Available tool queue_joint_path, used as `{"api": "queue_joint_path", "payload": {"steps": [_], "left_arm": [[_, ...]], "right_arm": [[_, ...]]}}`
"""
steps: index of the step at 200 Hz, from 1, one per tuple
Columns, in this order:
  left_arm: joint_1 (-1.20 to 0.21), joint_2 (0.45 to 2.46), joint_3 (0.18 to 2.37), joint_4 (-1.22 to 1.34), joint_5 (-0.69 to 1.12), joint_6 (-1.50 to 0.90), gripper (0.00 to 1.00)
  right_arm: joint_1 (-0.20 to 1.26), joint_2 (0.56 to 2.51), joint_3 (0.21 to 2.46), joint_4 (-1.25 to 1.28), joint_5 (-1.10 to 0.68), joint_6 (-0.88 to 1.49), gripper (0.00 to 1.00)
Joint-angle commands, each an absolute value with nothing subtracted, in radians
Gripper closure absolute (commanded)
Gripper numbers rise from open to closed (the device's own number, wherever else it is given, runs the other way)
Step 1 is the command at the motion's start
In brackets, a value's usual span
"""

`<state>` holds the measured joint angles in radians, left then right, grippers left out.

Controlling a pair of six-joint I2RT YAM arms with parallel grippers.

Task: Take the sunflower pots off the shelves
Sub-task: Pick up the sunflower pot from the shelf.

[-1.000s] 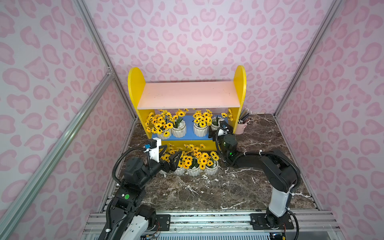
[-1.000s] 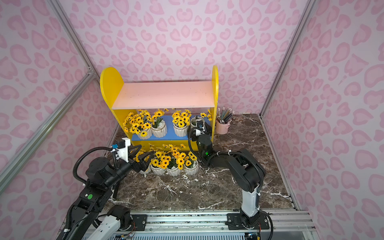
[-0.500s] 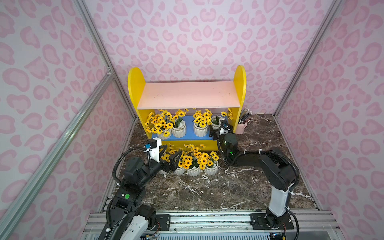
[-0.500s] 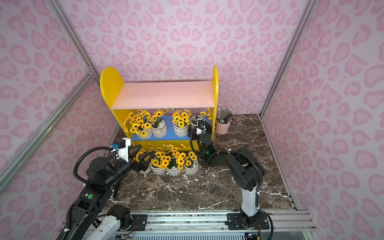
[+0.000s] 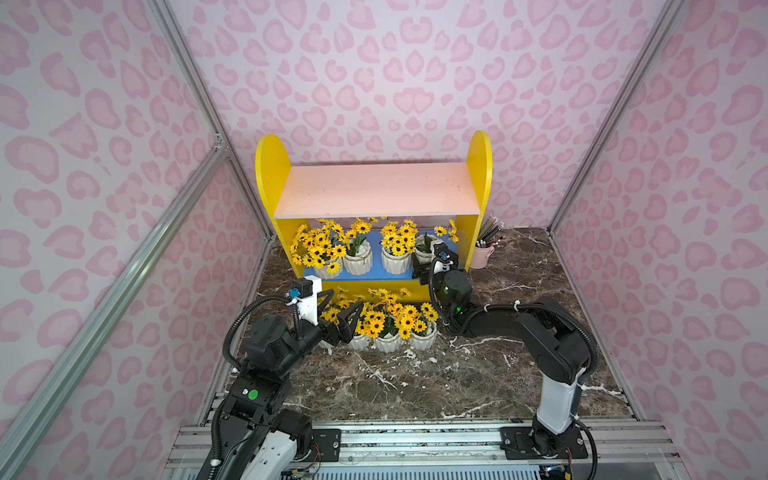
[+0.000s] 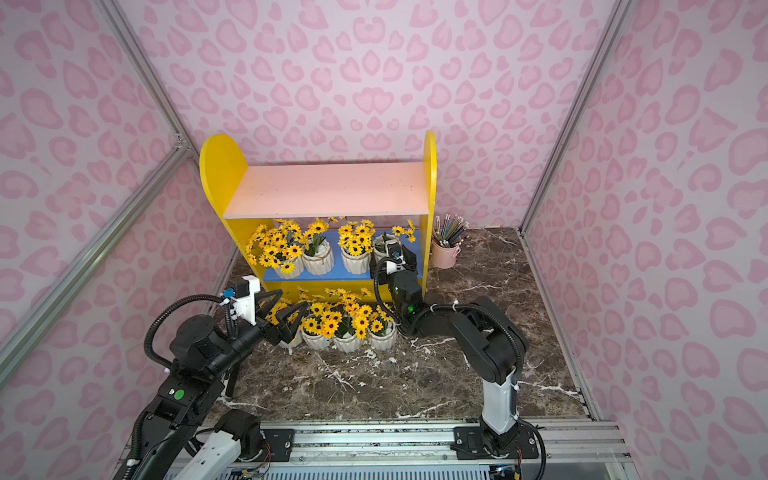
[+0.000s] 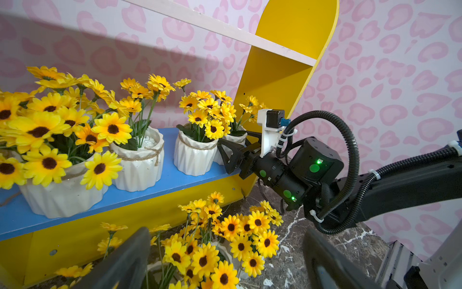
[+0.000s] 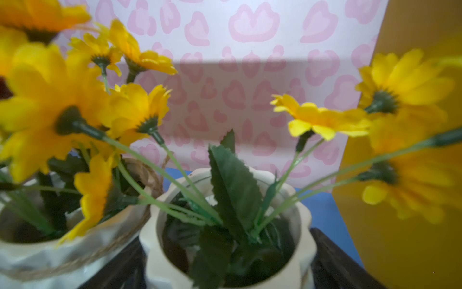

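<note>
Where the left gripper (image 6: pixel 286 305) hangs at the nine o'clock end of the row on the marble tabletop (image 5: pixel 457 374), its claw is spread wide and has hold of nothing; only the potted sunflowers' blooms are near its fingers. That row is four sunflower pots (image 5: pixel 390 343) standing close together, at six o'clock of the yellow shelf unit (image 5: pixel 270 174).

The pink upper board (image 5: pixel 374 189) is bare. Four more pots (image 5: pixel 357 262) stand on the blue lower board (image 5: pixel 374 276) - so the task looks about half done.

The step in hand is the pick of the pot at the board's three o'clock end (image 8: pixel 152 250). The right gripper (image 7: pixel 223 155) has its jaws wide, one on either side of that pot's ribbed wall. Whether they press on it yet I cannot tell.

The next move, I judge, calls for a firm close on the pot. Then it needs a low, level pull toward six o'clock, clear of the neighbour's twine and flowers at nine o'clock. The yellow side panel stands just beside it at three o'clock. The pink cup of pencils (image 5: pixel 484 255), beyond that panel, should be left alone.
</note>
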<state>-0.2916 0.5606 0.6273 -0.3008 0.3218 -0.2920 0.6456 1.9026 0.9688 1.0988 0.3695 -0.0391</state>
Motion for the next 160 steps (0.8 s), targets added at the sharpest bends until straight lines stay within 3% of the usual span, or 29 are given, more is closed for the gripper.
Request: {"api": "queue_joint_path", "payload": {"steps": [1,56,83,121,160], "left_arm": [[-0.292,0.556,0.627,-0.265,0.314,-0.282,0.03],[-0.292,0.551,0.626,-0.264,0.313,-0.28,0.03],[-0.291,0.552,0.625,-0.262,0.313,-0.279,0.03],[-0.291,0.556,0.628,-0.261,0.311,-0.281,0.03],[-0.292,0.56,0.63,-0.258,0.308,-0.284,0.03]], "right_arm": [[0.663,1.916,0.99,1.102,0.325,-0.057,0.11],[0.631,1.86,0.904,1.102,0.335,-0.04,0.11],[0.593,1.824,0.868,1.07,0.222,-0.031,0.02],[0.56,1.818,0.867,1.071,0.129,-0.003,0.01],[0.558,1.834,0.866,1.138,0.156,0.019,0.01]]}}
